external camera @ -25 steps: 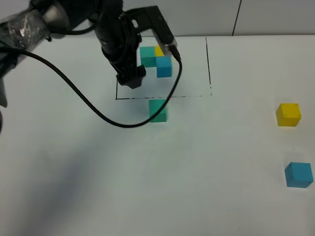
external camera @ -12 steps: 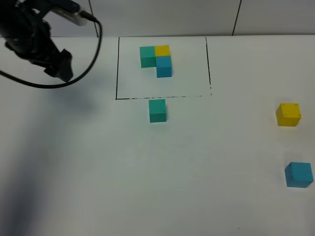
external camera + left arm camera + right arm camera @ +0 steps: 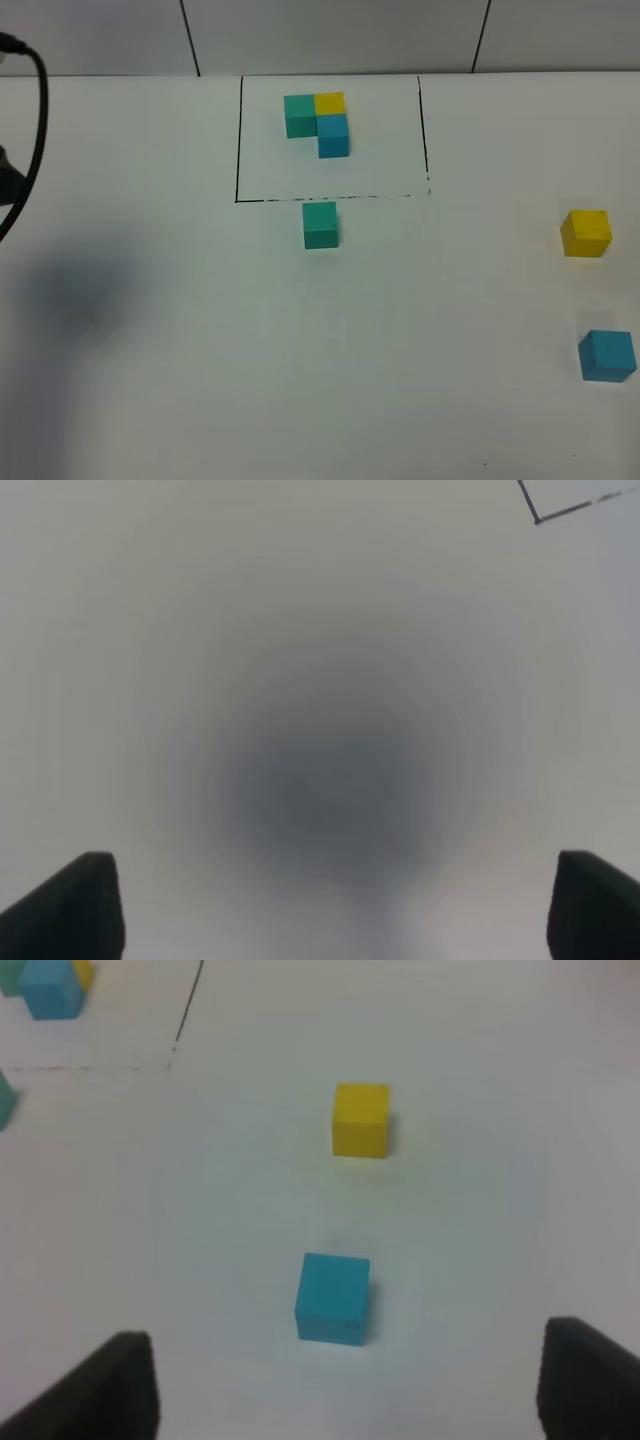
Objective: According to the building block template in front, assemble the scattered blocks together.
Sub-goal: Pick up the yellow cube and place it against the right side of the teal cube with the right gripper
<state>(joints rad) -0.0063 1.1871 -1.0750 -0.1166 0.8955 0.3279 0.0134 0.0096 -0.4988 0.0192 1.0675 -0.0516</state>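
The left tool [image 3: 328,905], jaws spread wide and carrying nothing, had swung clear of the template [image 3: 318,122] within the past second. Only its cable [image 3: 40,110] showed at the edge of the high view, along with a soft shadow [image 3: 80,290] on the table [image 3: 200,350]. Well off to that tool's right, the green cube [image 3: 320,224] sat exactly where it had been, just outside the template's near line. It appeared to have been set down as the first piece of the copy.

The right tool [image 3: 350,1385] hung with its jaws apart and nothing between them. The blue cube [image 3: 333,1298] lay just ahead of it and the yellow cube [image 3: 361,1120] farther ahead, the two apart from each other. Both were well away from the green one. With the left arm out of the way, the work looked set to pass to the right side, and two cubes had not yet been brought in.
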